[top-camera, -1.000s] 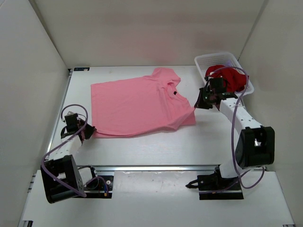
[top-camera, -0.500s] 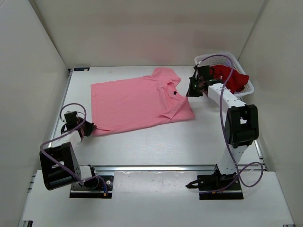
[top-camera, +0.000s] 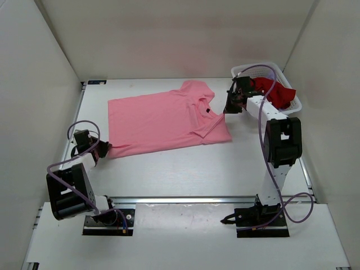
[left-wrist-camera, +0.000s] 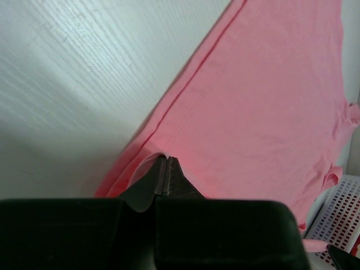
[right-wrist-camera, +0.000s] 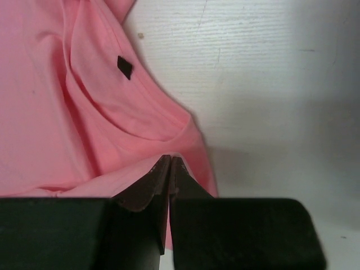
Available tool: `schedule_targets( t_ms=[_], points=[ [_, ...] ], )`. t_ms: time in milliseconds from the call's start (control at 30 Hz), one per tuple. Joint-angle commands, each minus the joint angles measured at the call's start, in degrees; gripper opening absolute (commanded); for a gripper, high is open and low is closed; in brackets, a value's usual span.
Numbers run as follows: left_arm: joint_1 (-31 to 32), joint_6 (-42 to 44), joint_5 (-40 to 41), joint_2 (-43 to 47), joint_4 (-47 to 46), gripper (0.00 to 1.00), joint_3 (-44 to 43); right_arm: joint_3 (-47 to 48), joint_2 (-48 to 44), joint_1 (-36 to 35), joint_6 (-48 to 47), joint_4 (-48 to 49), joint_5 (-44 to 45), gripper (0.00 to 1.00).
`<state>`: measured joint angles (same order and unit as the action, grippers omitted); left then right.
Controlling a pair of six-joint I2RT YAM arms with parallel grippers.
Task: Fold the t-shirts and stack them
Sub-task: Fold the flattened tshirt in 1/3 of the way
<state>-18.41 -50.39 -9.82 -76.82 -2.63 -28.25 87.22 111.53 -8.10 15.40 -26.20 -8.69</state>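
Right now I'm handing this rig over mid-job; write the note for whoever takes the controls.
Left gripper: shut on the near-left hem corner of the pink shirt.
Right gripper: shut on the same shirt's edge beside the collar.
The pink shirt lies spread on the table, its right side creased inward. Dark red shirt sits bunched in the white basket at the far right.
Done: one shirt out and laid flat.
Left: fold the pink shirt, fetch and fold the red one, stack. Nothing stacked yet.
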Motion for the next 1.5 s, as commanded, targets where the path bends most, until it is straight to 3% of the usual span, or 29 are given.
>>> schedule_targets(
  t_ms=[0, 533, 800, 867, 1000, 1133, 1233, 1367, 1467],
  points=[
    [-1.18, -0.5, 0.94, -0.97, -1.67, 0.0, -2.6, 4.45, 0.97, 0.45, -0.19, 0.89, -0.01, 0.0],
    [-1.27, -1.46, -0.99, -7.2, -5.71, 0.01, -5.76, 13.68, 10.9, 0.98, -0.46, -0.69, -0.89, 0.0],
    [-0.22, -0.59, -0.38, -6.59, -7.92, 0.13, -9.62, 13.15, 9.94, 0.63, 0.07, 1.24, -1.68, 0.0],
    [-0.13, 0.12, -0.11, -7.12, -5.11, 0.22, -11.37, 13.41, 9.59, 1.15, 0.16, 1.5, -1.5, 0.0],
    [-2.76, -1.98, -3.53, -10.28, -4.3, 0.39, -10.87, 12.8, 8.36, 1.5, 0.25, 1.85, -2.56, 0.15],
    [-4.17, -3.4, -3.37, -5.21, -5.11, 0.42, -6.65, 12.54, 5.73, 1.42, -0.11, 1.15, -2.04, 0.28],
    [-0.93, -1.82, -1.43, 1.55, -2.03, 0.33, -4.37, 7.82, 1.17, 1.77, 2.25, 2.01, -2.03, 0.3],
    [0.93, -2.0, 0.42, 10.88, -0.54, 0.32, 3.62, -14.64, -12.25, 1.95, 7.53, 15.52, -3.35, 0.28],
    [1.36, 0.98, 1.99, 12.13, 2.27, 0.33, 4.61, -27.41, -19.13, 3.0, 10.17, 21.78, -4.14, 0.12]
  ],
)
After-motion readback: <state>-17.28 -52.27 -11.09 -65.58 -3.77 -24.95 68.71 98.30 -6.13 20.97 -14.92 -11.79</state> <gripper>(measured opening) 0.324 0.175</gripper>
